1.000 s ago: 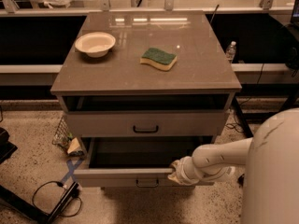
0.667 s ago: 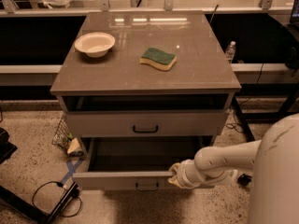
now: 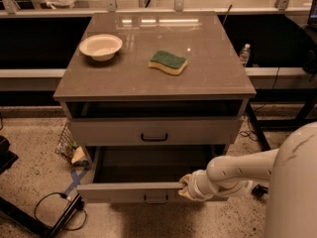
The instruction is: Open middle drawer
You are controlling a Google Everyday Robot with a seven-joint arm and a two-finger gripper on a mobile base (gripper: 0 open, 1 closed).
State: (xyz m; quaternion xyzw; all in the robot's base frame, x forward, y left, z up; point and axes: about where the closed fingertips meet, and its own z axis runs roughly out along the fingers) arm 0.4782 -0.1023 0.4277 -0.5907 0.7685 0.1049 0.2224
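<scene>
The robot's pale two-finger gripper point(image 3: 185, 187) is clamped over the top front edge of the pulled-out wide grey-beige middle drawer point(image 3: 124, 192), right of its black bar handle point(image 3: 156, 199).

A grey-beige cabinet point(image 3: 213, 78) carries a pale bowl point(image 3: 100, 46) at the left of its top and a green-and-yellow sponge point(image 3: 168, 62) near the centre, the two well apart. Under the top, the upper drawer point(image 3: 109, 131) shows a black bar handle point(image 3: 154, 137). Below it the middle drawer point(image 3: 124, 192) stands pulled out, its dark inside open to view. The gripper point(image 3: 185, 187) sits at the top edge of that drawer's front, right of the drawer's small handle point(image 3: 156, 199), on a white arm point(image 3: 237, 168) reaching in from the right.
</scene>
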